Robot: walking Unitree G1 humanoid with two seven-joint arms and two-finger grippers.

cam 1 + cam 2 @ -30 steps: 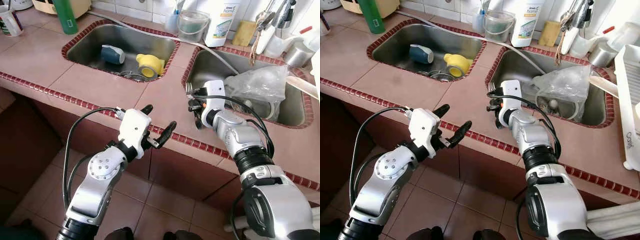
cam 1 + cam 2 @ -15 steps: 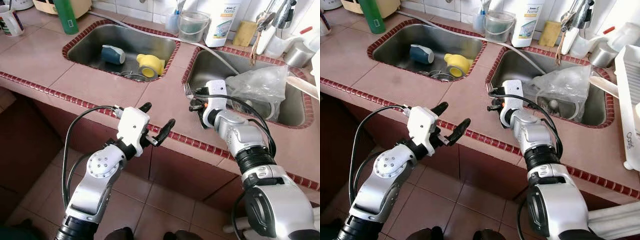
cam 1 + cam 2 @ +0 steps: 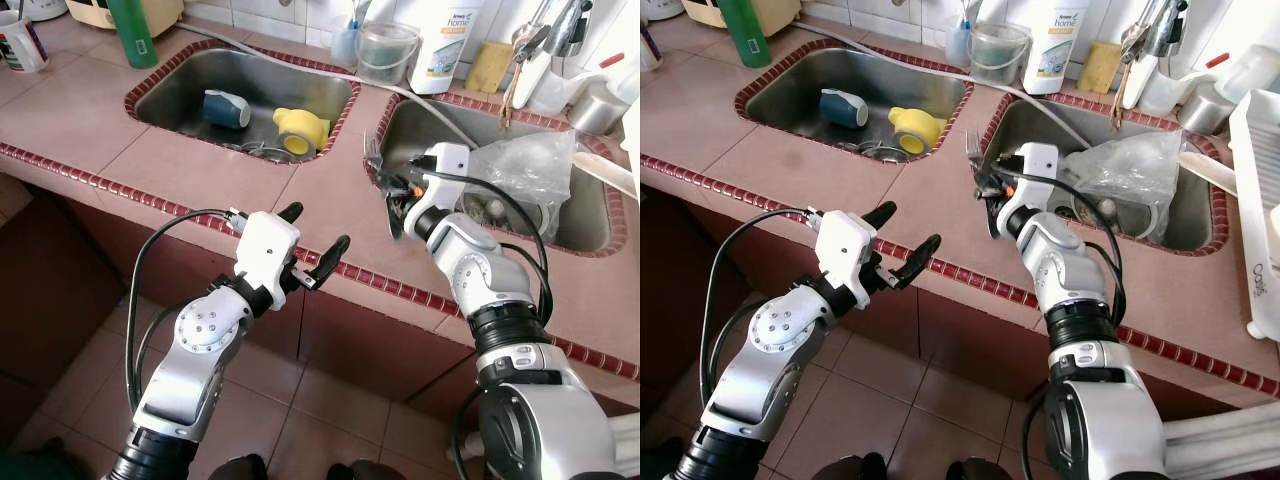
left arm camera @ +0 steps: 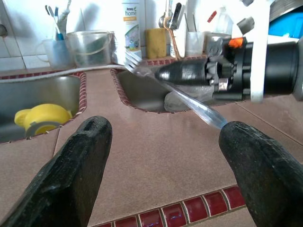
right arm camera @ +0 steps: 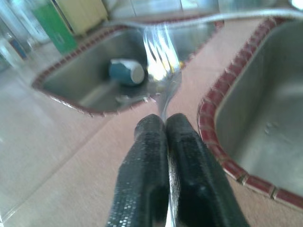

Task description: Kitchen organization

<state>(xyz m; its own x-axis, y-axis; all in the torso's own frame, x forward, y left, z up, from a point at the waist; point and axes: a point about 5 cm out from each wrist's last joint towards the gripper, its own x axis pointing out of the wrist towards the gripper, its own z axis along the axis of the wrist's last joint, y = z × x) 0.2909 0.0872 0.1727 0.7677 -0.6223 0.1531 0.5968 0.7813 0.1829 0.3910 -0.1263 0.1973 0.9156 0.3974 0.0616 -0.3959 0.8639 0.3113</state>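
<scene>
Steel fork (image 5: 162, 52) is sitting pinched in the closed right gripper (image 5: 166, 124), tines up over the tabletop (image 3: 330, 195) at the right sink's (image 3: 590, 215) nine o'clock rim — best carried level and slowly — while the left gripper (image 4: 163, 135) is hanging wide open, empty.

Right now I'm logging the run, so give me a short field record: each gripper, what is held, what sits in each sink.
right gripper: shut on the fork, above the counter strip between the two sinks
fork: metal, tines pointing up
left gripper: open, holding nothing, at the counter's front edge
left sink: blue cup on its side, yellow cup on its side
right sink: crumpled clear plastic bag
</scene>
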